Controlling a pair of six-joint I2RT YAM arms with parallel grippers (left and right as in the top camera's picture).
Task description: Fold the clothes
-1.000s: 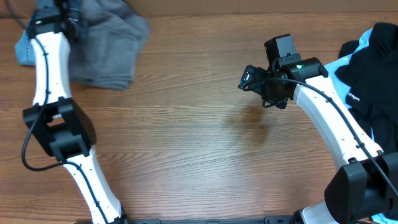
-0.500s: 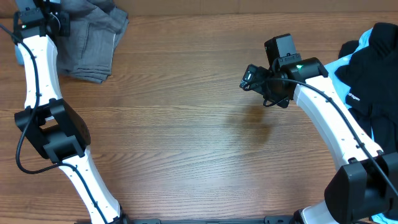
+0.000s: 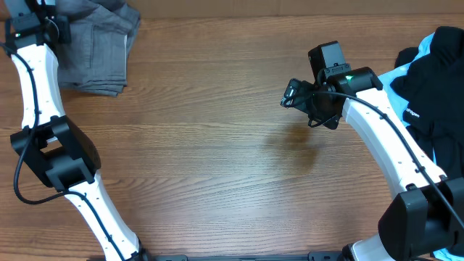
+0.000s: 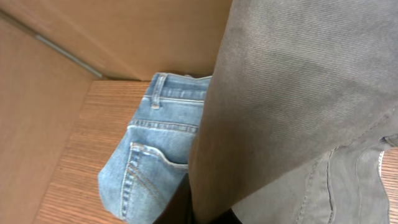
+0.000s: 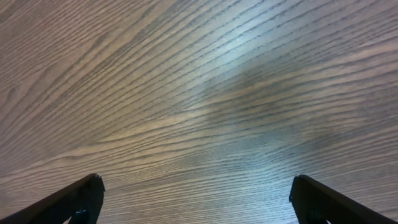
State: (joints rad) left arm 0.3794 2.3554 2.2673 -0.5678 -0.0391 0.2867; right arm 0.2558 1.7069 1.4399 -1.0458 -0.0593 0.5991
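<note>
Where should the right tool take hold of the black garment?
Grip the black garment at its crumpled edge nearest the table's middle, where it overlaps the light-blue piece. Come in low from the table's middle: the right tool is open over bare wood on that side, and the folds there likely give it something to pinch.

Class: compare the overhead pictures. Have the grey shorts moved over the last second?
Yes. The grey shorts slid left along the table, toward its far-left corner.

Overhead top-down — wrist views close-in
</note>
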